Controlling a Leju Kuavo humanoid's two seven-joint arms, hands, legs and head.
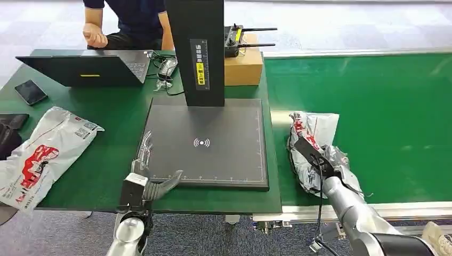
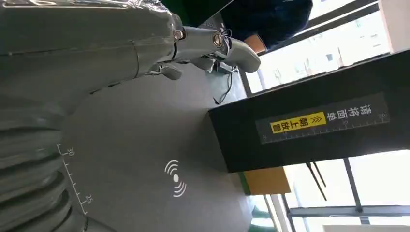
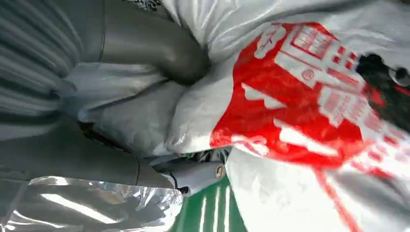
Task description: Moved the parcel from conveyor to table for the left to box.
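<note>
Fingers (image 3: 145,53) of the right hand (image 1: 320,160): thumb and darker digits pressed into crinkled plastic film, closed around the parcel (image 1: 314,146). Grasp appears made; how firmly, cannot tell.

Parcel: grey-white poly mailer, red print, soft and creased. Lies on the green conveyor (image 1: 373,106), at about 4 o'clock from the scanner plate, just beyond the desk's right edge. Underside appears in contact with the belt; not yet lifted, by the look of it.

Left hand (image 1: 146,184): holds nothing, digits spread apart, thumb (image 2: 232,46) extended, poised at the near left corner of the scanner plate (image 1: 208,144), at about 7 o'clock from its wireless mark.

Scanner plate: dark square pad with ruled edges, black upright column (image 1: 194,48) at 12 o'clock.

Desk (image 1: 106,160): green top. Second mailer (image 1: 42,154) at 9 o'clock, laptop (image 1: 85,69) at 11 o'clock, phone (image 1: 31,92) beside it, cardboard box (image 1: 244,66) at 1 o'clock. Person (image 1: 128,21) seated behind.

Step in hand, as judged: pick-up from the belt. Next move calls for a lift clear of the belt edge, then a carry toward 9 o'clock onto the plate, within reach of the left hand. Slack film may slip or sag.
</note>
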